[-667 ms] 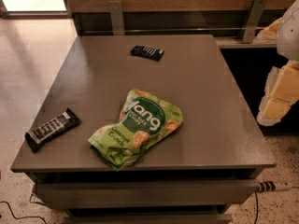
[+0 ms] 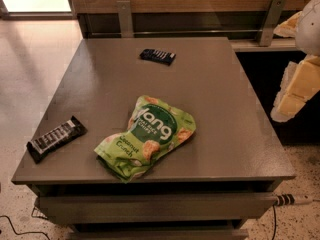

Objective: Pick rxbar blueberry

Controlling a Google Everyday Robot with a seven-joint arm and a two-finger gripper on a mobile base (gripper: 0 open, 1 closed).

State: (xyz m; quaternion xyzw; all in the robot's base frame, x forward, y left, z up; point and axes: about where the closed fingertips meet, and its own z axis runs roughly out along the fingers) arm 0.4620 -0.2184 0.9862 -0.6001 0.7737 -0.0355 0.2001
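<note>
The rxbar blueberry (image 2: 157, 56), a small flat dark navy bar with white lettering, lies flat near the far edge of the grey table (image 2: 225, 109), around the middle. My gripper (image 2: 296, 91) shows as cream and white parts at the right edge of the view. It hangs beyond the table's right side, well to the right of the bar and nearer to me than it. It holds nothing that I can see.
A big green chips bag (image 2: 147, 136) lies at the table's front centre. A longer black-brown bar (image 2: 55, 138) lies at the front left corner. A wooden wall with metal brackets (image 2: 125, 18) runs behind the table. A cable (image 2: 292, 200) hangs at the front right.
</note>
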